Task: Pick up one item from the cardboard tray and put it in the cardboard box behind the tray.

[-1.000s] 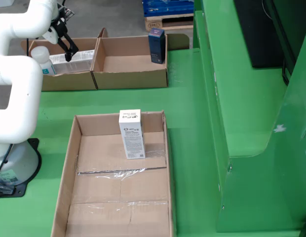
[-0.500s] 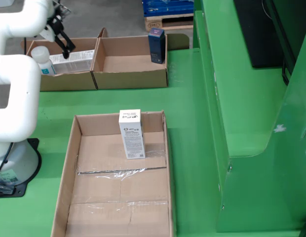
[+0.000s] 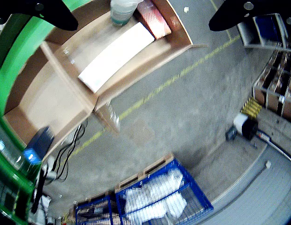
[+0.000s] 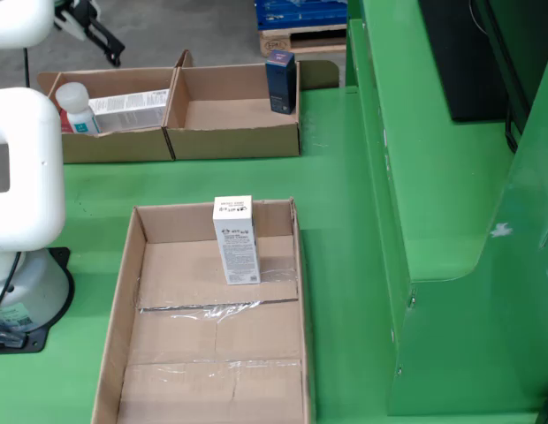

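Observation:
In the fixed view from above, a flat cardboard tray (image 4: 113,322) lies in front with one white carton (image 4: 235,240) standing upright near its far end. Behind it is a two-compartment cardboard box (image 4: 232,141). Its left compartment holds a white bottle (image 4: 75,106) and a white carton (image 4: 128,110). A dark blue box (image 4: 280,81) stands at the right compartment's far corner. My gripper (image 4: 90,31) hovers beyond the left compartment. In the view that rides on the gripper, the gripper (image 3: 143,21) is open and holds nothing; the bottle (image 3: 122,11), the carton (image 3: 116,55) and a pink box (image 3: 155,18) lie below.
The white arm base (image 4: 22,177) stands left of the tray. A tall green structure (image 4: 451,177) walls off the right side. Beyond the table's edge the gripper view shows grey floor with a yellow line (image 3: 150,96) and a blue pallet cage (image 3: 159,197).

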{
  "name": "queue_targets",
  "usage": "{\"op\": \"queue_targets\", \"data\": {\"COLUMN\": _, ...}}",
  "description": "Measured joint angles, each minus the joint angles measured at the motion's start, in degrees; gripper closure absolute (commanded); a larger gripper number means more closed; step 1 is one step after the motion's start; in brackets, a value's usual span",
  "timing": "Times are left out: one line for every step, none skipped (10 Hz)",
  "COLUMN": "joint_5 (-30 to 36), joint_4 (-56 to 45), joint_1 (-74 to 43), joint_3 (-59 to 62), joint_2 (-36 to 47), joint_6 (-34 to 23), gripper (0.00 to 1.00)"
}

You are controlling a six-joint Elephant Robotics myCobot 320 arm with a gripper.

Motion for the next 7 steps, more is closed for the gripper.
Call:
{"op": "queue_targets", "data": {"joint_5": -2.2, "joint_4": 0.0, "joint_1": 0.26, "joint_3": 0.09, "joint_2": 2.03, "joint_6": 0.97, "gripper": 0.0}}
{"op": "queue_targets", "data": {"joint_5": -5.45, "joint_4": -0.62, "joint_1": 0.7, "joint_3": 0.0, "joint_2": 3.52, "joint_6": 2.37, "gripper": 0.0}}
{"op": "queue_targets", "data": {"joint_5": -7.83, "joint_4": -1.67, "joint_1": 0.7, "joint_3": 0.0, "joint_2": 5.63, "joint_6": 2.9, "gripper": 0.0}}
{"op": "queue_targets", "data": {"joint_5": -10.2, "joint_4": -2.28, "joint_1": 0.61, "joint_3": 0.18, "joint_2": 6.16, "joint_6": 3.08, "gripper": 0.0}}
{"op": "queue_targets", "data": {"joint_5": -10.9, "joint_4": -4.57, "joint_1": -0.53, "joint_3": 0.09, "joint_2": 7.74, "joint_6": 4.22, "gripper": 0.0}}
{"op": "queue_targets", "data": {"joint_5": -10.82, "joint_4": -6.77, "joint_1": -1.67, "joint_3": 0.18, "joint_2": 10.81, "joint_6": 4.92, "gripper": 0.0}}
{"op": "queue_targets", "data": {"joint_5": -10.73, "joint_4": -9.23, "joint_1": -2.64, "joint_3": 0.18, "joint_2": 12.57, "joint_6": 6.15, "gripper": 0.0}}
